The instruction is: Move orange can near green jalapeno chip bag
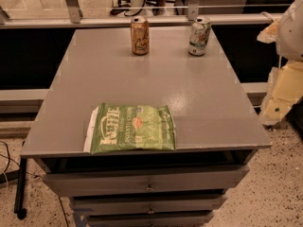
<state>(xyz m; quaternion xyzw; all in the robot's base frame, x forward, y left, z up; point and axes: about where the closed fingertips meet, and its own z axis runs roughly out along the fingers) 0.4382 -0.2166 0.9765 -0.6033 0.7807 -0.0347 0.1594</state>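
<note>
A grey metal table (199,108) with drawers (149,183) beneath its front edge fills the view. The small orange-gold aluminium can with a silver top (139,35) stands upright near the far edge, left of centre. A white and green drink can (200,36) stands upright to its right, apart from it. The flat light-green Kettle chip bag with white lettering (130,135) lies at the near edge, well apart from both cans. The robot's white rounded arm (293,27) shows at the right border, beyond the table's side. Below it hangs the pale cream gripper (284,91), off the table and touching none of these things; it is spread open.
</note>
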